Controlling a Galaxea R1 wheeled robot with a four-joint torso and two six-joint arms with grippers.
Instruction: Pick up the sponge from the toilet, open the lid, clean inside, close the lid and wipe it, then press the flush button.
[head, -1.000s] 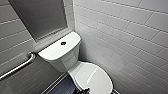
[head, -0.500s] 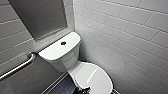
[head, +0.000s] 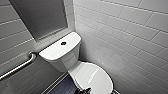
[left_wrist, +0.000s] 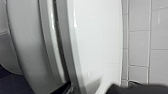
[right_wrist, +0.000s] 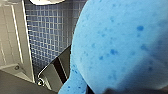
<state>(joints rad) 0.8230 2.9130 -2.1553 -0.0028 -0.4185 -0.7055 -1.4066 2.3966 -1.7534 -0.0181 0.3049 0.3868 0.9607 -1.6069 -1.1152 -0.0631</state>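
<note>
Toilet (head: 62, 53): lid (head: 96, 77) down. Sponge (right_wrist: 117, 42): gripped in my right gripper (right_wrist: 117, 89), above the tiled floor (right_wrist: 47, 30). Left gripper (head: 83, 90): at the lid's left edge; open, but how far, I cannot tell.

The toilet (head: 75, 65) stands in the corner. Its tank (head: 58, 56) is against the rear wall, below a wall panel (head: 41, 17), and the tiled side wall (head: 125, 37) is close on its right. The flush button (head: 63, 43) sits on the tank top. A grab bar (head: 18, 66) runs along the wall left of the tank. The lid (head: 93, 76) lies shut on the seat ring (left_wrist: 46, 37), in front of the tank. The left gripper (head: 83, 90) seems to be at the lid's left rim. The sponge (right_wrist: 120, 45) hangs above the floor (right_wrist: 47, 32).
</note>
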